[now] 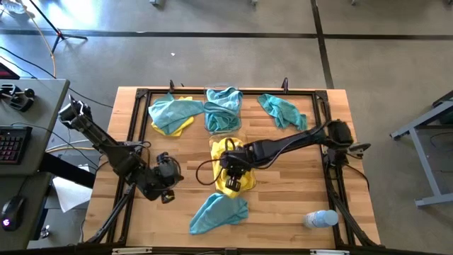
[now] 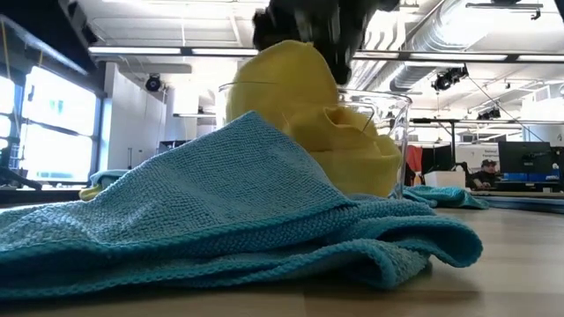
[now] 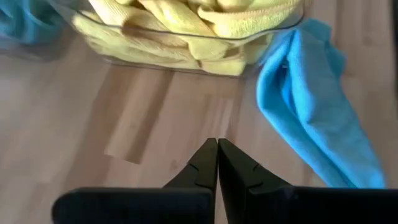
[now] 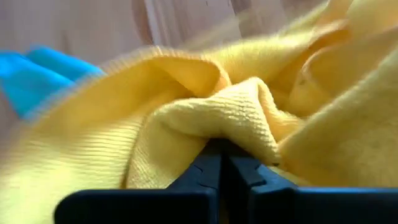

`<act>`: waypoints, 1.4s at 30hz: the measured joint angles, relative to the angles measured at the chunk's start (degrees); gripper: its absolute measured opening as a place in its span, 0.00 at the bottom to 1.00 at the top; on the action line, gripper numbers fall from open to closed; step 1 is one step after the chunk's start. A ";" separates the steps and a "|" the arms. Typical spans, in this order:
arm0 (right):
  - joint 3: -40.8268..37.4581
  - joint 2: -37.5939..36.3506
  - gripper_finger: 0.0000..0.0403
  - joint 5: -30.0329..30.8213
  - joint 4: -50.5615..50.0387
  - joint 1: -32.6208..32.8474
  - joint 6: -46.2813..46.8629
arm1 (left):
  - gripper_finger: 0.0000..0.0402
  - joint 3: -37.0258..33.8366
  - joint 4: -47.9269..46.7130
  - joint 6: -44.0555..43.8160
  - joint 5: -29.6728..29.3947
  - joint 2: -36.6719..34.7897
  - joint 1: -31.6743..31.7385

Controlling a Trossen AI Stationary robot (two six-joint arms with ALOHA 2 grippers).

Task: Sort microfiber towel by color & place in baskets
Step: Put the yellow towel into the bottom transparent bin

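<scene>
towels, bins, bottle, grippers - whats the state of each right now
right gripper: shut, pinching a yellow towel over the yellow bin
left gripper: shut, empty, high over bare table
yellow bin: heaped with yellow towels
teal bin: holds teal towels
teal towel near front edge: loose, rumpled
teal towel at back right: loose
teal-over-yellow pile at back left: unsorted
bottle: lying on its side

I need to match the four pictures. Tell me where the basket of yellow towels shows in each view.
High view: basket of yellow towels at table centre, under the right gripper.
Low view: centre, behind the teal towel; basket.
Left wrist view: along the top.
Right wrist view: mostly yellow cloth shows; basket walls not visible.
Shared landmark: the teal towel beside the basket.
</scene>
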 joint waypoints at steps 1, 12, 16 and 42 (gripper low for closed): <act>0.02 -1.02 0.01 0.02 -0.03 0.00 0.10 | 0.00 -2.25 2.50 -0.15 0.50 -1.49 0.00; 0.06 -9.21 0.32 7.76 -3.33 -0.22 -0.52 | 0.00 -13.53 14.31 0.07 1.14 -11.49 2.68; 0.08 -9.79 0.42 5.87 -2.49 -0.78 -1.50 | 0.00 -13.58 14.45 1.79 1.28 -11.74 4.46; 0.34 5.95 0.50 4.44 -0.49 -3.39 -2.70 | 0.00 -13.58 14.08 12.49 11.64 -11.72 15.04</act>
